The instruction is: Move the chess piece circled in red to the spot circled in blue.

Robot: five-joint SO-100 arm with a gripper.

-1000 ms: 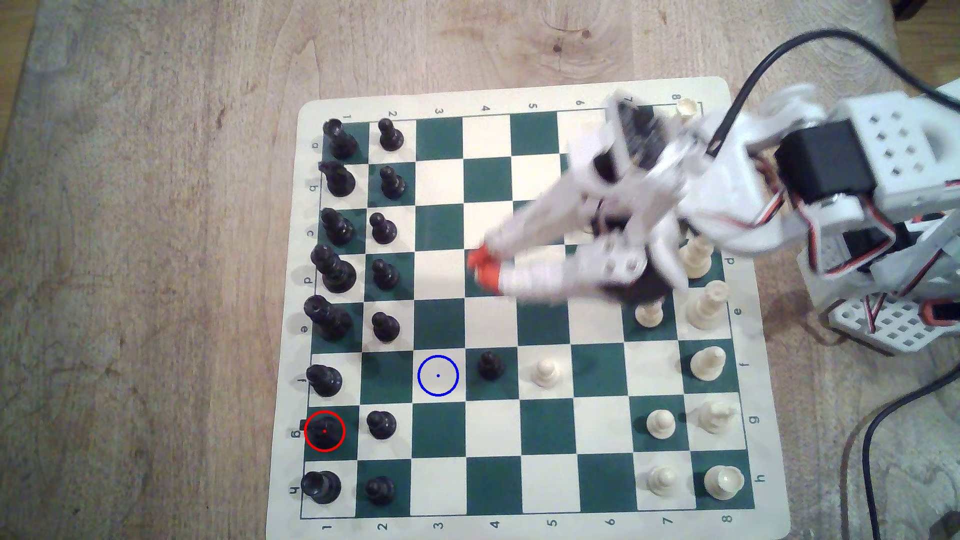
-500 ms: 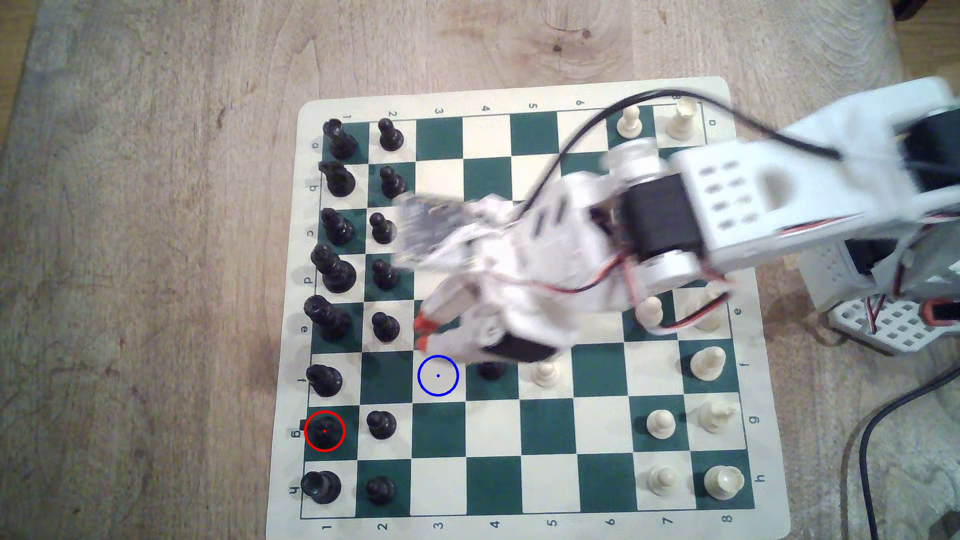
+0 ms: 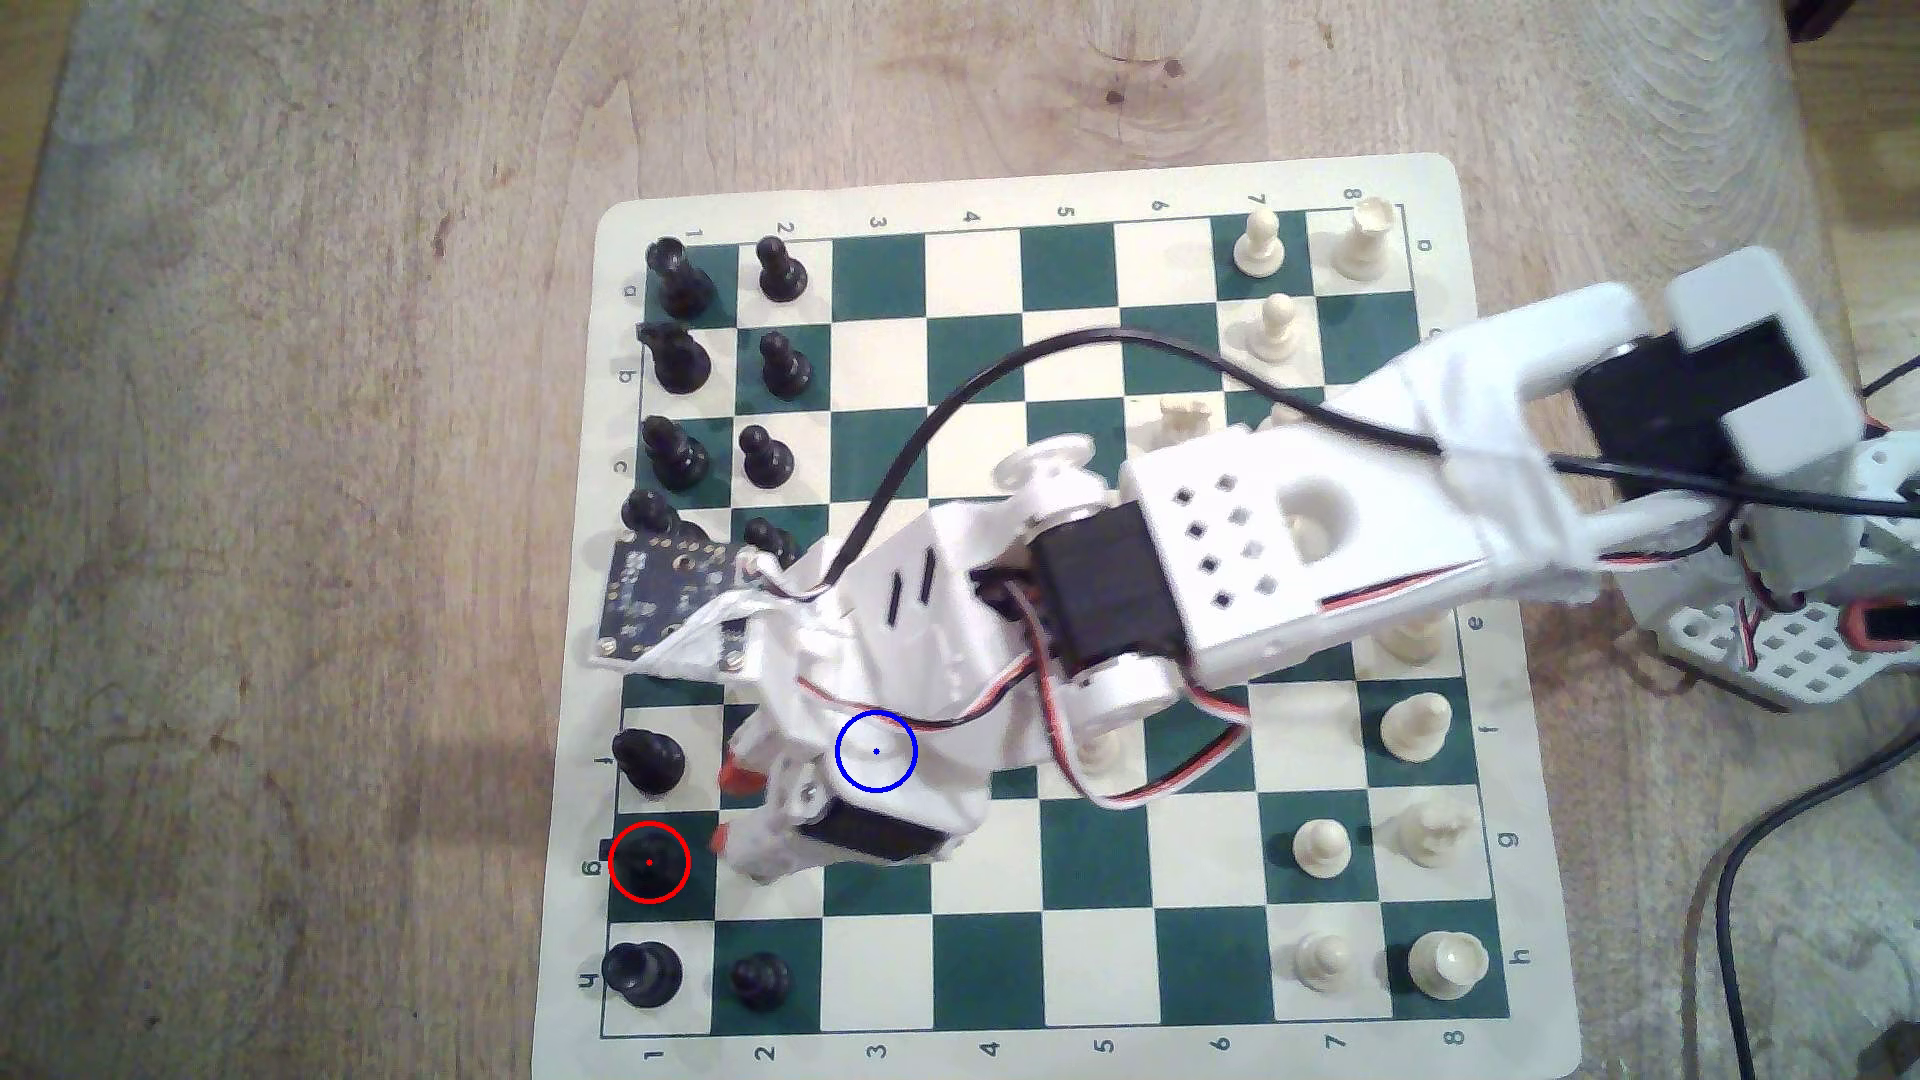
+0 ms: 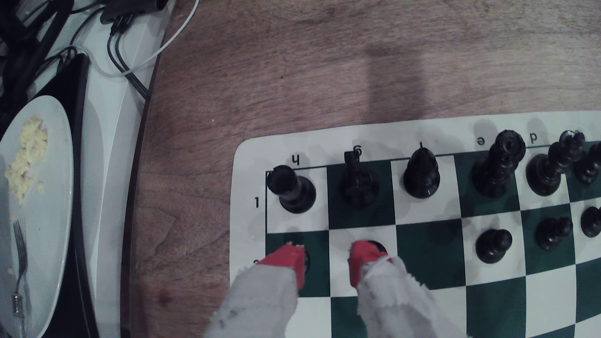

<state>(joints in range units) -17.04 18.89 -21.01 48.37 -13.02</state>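
1. The black knight [image 3: 648, 867] [image 4: 357, 178] stands upright inside the red ring on a green square in the board's outer file, at row g, beside the board's edge.
2. A rook [image 4: 291, 188] and a bishop [image 4: 421, 174] flank it on adjoining squares, not touching it.
3. The gripper [image 3: 727, 810] [image 4: 327, 261] hovers one file inward, its red-tipped jaws apart and empty.
4. The blue-ringed square [image 3: 876, 751] lies under the arm [image 3: 1299, 550].
5. Bare tabletop [image 3: 312, 519] spreads beyond the board's edge.

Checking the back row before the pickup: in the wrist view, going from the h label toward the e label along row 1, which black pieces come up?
Rook → knight, on the green g square → bishop → tall piece by the e label.
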